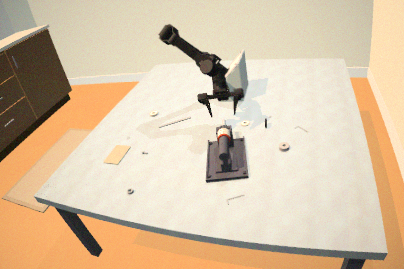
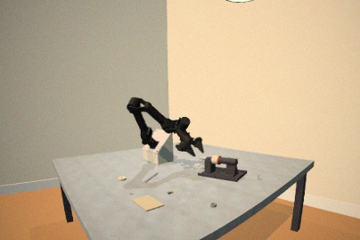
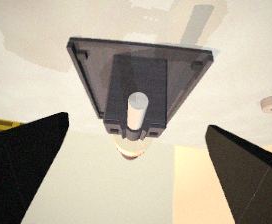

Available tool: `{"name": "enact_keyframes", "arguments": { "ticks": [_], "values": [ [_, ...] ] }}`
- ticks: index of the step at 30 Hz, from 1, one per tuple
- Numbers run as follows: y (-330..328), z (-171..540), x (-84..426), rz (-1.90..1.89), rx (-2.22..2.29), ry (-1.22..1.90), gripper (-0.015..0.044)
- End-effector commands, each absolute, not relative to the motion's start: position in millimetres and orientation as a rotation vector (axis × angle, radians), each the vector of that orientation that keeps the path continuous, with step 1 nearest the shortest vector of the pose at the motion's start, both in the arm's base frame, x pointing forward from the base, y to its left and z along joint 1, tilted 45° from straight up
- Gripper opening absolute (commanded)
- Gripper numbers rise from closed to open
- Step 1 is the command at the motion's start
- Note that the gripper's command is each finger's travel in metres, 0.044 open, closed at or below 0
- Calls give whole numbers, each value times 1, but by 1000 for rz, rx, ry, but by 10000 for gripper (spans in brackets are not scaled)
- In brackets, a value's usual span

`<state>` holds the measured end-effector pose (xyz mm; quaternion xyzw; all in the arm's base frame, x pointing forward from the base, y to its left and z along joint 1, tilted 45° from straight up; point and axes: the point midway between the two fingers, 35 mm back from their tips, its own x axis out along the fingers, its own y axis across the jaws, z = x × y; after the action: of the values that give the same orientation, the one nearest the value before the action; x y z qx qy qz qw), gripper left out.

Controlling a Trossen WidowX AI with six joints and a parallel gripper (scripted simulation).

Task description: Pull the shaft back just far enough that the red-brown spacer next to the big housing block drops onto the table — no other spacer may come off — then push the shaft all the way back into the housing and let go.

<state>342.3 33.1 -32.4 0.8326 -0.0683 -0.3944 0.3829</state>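
Top view: a grey bench (image 1: 310, 185) stands in the middle of the picture, seen from its near edge. The dark arm reaches from the far middle of the bench toward the viewer, ending in a gripper (image 1: 223, 111) whose two pointed fingers hang spread wide apart with nothing between them. Just nearer the viewer, close to the bench's centre, sits the dark base plate (image 1: 227, 157) carrying the big housing block (image 1: 224, 152). The pale shaft (image 1: 223, 129) pokes out of the block's far end, toward the gripper, and the red-brown spacer (image 1: 224, 136) rings it right against the block. The fingertips stand a little beyond the shaft's end, not touching it. A tan card (image 1: 117, 154) lies toward the left edge, and a pale washer (image 1: 284, 146) toward the right edge.

Exterior view: from the side, the gripper (image 2: 195, 147) hovers above the bench surface, tilted down toward the shaft (image 2: 208, 159), which points at it. The spacer (image 2: 219, 160) shows as an orange band between shaft tip and housing block (image 2: 228, 163).

Wrist view: the two dark fingers frame the picture at left and right, wide apart. Centred between them, farther off, the shaft (image 3: 136, 109) points straight at the camera, the housing block (image 3: 136, 90) behind it.
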Motion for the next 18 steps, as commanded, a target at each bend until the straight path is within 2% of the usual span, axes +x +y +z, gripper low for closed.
{"name": "enact_keyframes", "arguments": {
  "ticks": [1, 18],
  "values": [
    [33, -32, 342, -1004, 2126, -181, 440],
    [24, -44, 357, -1005, 2126, -181, 440]
  ]
}}
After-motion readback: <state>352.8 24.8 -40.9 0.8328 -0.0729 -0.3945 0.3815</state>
